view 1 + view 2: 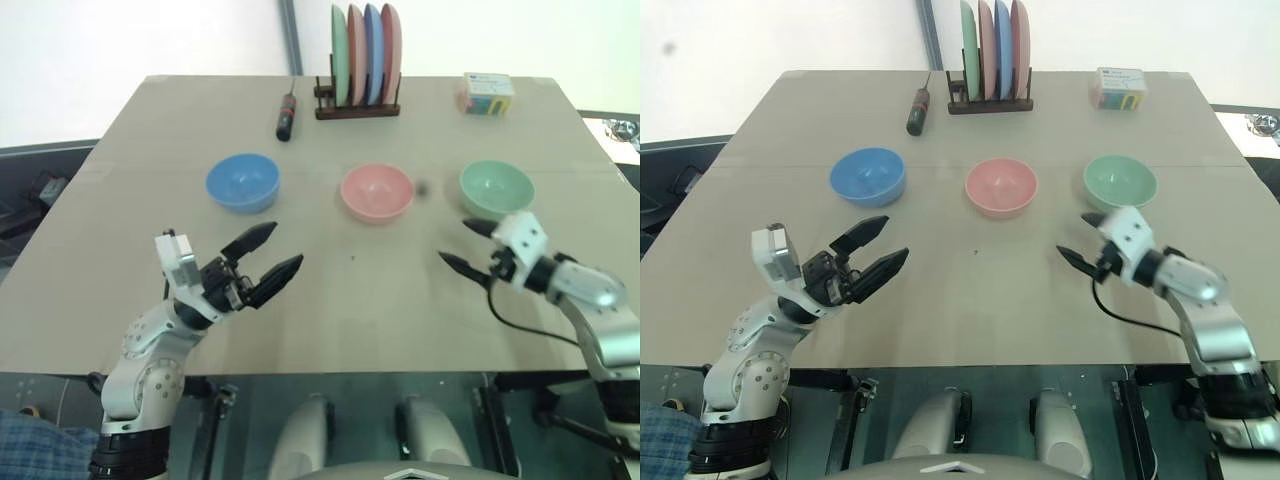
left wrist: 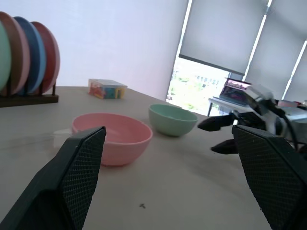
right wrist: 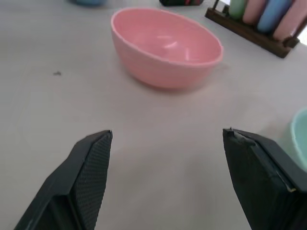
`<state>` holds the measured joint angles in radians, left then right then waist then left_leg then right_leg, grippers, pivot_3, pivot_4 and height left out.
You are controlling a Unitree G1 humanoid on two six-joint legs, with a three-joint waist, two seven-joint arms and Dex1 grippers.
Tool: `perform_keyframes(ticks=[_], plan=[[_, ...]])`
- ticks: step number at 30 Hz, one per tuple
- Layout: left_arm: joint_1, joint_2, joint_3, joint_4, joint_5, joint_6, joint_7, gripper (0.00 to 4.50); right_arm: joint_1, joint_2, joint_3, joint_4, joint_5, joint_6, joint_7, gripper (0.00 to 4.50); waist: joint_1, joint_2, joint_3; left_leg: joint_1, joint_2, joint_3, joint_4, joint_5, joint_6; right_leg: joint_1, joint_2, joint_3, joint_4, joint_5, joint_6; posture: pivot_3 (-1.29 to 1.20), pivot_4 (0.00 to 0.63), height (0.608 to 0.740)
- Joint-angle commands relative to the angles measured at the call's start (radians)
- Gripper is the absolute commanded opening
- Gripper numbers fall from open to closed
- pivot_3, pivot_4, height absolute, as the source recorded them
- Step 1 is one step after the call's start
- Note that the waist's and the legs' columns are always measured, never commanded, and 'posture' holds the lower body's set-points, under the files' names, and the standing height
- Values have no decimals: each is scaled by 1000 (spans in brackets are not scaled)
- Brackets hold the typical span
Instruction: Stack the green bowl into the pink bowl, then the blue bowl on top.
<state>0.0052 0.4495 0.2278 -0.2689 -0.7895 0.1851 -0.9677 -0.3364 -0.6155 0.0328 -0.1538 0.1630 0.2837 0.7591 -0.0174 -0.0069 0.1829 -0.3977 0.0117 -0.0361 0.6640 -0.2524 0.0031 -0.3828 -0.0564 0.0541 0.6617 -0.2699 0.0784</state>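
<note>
Three bowls stand in a row across the table: the blue bowl (image 1: pixel 242 182) on the left, the pink bowl (image 1: pixel 377 192) in the middle, the green bowl (image 1: pixel 496 189) on the right. My left gripper (image 1: pixel 266 255) hovers open and empty, in front of the blue bowl. My right gripper (image 1: pixel 465 244) is open and empty just in front of the green bowl, pointing toward the pink bowl (image 3: pixel 166 45). The left wrist view has the pink bowl (image 2: pixel 112 137), the green bowl (image 2: pixel 172 119) and my right gripper (image 2: pixel 215 135).
A wooden rack with several upright plates (image 1: pixel 366 58) stands at the table's far edge. A black and red screwdriver (image 1: pixel 286 115) lies left of it, and a small colourful box (image 1: pixel 487 93) sits at the far right.
</note>
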Motion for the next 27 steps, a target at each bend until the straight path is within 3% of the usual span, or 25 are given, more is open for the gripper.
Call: perform_keyframes(ticks=[1, 7, 17, 20, 27], plan=[[4, 10, 13, -41, -17, -2, -20, 4500, -148, 7, 89, -32, -65, 118, -13, 3842, 1, 0, 0, 0, 0, 0, 0, 0, 0, 0, 0, 0, 0, 0, 0, 0, 150, 740], [17, 11, 2, -34, 1, -4, -38, 4500, -411, 78, 300, 135, -146, 192, 97, 3842, -1, 0, 0, -2, 0, -1, 0, 0, 0, -1, 0, -1, -1, 0, 0, 0, 150, 740], [42, 8, 20, -31, 25, -32, -47, 4500, -783, 307, 502, 815, -372, 27, 95, 3842, -7, 0, 0, -3, 0, 0, -2, 0, 0, -5, 0, -1, 0, 1, -1, 0, 150, 740], [59, 5, 25, -44, 25, -42, -35, 4500, -829, 347, 499, 911, -395, -48, 97, 3095, -8, 0, 0, -4, -1, 0, -5, 0, 0, -7, -1, 0, 0, 1, -1, 0, 150, 740], [93, 10, 42, -53, 20, -51, -32, 4500, -808, 346, 495, 864, -421, -97, 173, 304, -25, 0, 0, -18, 0, -2, -6, 2, -4, -24, -1, 1, 2, 2, -2, 0, 150, 740]])
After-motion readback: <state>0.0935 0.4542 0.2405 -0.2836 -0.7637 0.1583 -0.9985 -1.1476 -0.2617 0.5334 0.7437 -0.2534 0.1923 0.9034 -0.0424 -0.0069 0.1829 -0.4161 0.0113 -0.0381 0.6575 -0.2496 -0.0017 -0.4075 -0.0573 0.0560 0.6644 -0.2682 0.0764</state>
